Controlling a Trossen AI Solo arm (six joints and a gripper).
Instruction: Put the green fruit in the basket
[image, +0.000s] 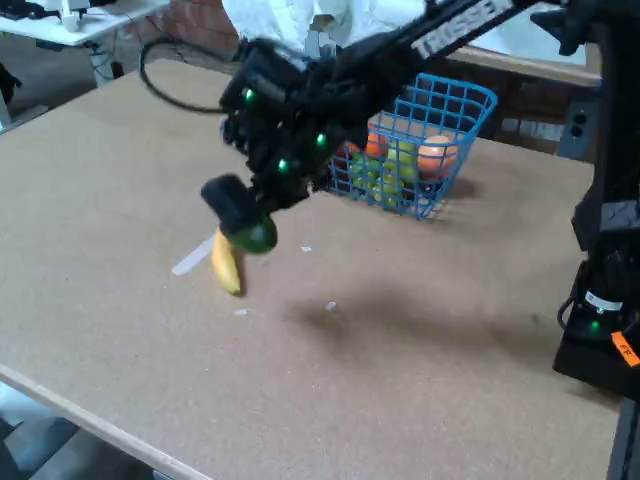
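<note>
Fruit: green fruit (256, 236) sits at the tip of the gripper (243, 218), lifted clear of the desk (420, 330), its shadow falling lower right.
Fingers: clenched on the green fruit; one dark finger (228, 203) covers its upper left side, the other is hidden behind.
Fruit axis: blurred; looks roughly round from this angle, long axis cannot be told.
Banana: banana (226, 266) lies on the desk just below and left of the held fruit, pointing toward the lower right; apart from it, as far as the blur shows.
Basket: blue wire basket (470, 100) stands up and to the right of the fingers in the fixed view, well apart, already holding orange and green fruit.
Key relation: the carry likely has to go right and back, high enough to pass over the near rim.
Writing: white letters "TROSSEN" (462, 28) along the arm, partly cut off; an orange tag on the base at lower right is too small to read.
</note>
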